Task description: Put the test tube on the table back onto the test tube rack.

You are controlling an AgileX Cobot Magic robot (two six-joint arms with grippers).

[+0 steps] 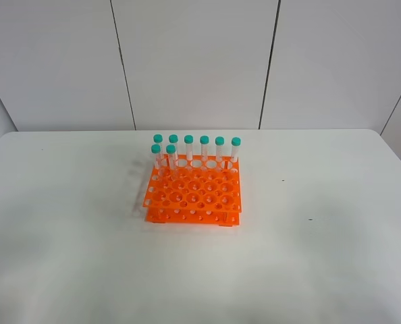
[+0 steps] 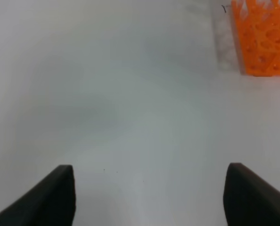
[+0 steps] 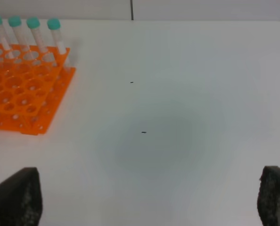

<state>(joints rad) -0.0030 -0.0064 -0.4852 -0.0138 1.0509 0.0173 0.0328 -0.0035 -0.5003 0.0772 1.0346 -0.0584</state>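
Observation:
The orange test tube rack (image 1: 194, 196) stands mid-table on the white table (image 1: 65, 223). Several clear tubes with teal caps (image 1: 188, 150) stand upright in its back rows. No test tube lies on the table in any view. In the left wrist view my left gripper (image 2: 149, 188) is open above bare table, the rack's corner (image 2: 265, 40) well ahead of it. The right wrist view shows my right gripper (image 3: 149, 193) open with nothing between its fingers, and the rack (image 3: 22, 94) with capped tubes (image 3: 55, 35) far off to one side. Neither arm appears in the exterior high view.
Two small dark specks (image 1: 283, 180) (image 1: 310, 219) mark the table right of the rack. A white panelled wall (image 1: 200, 61) rises behind the table's far edge.

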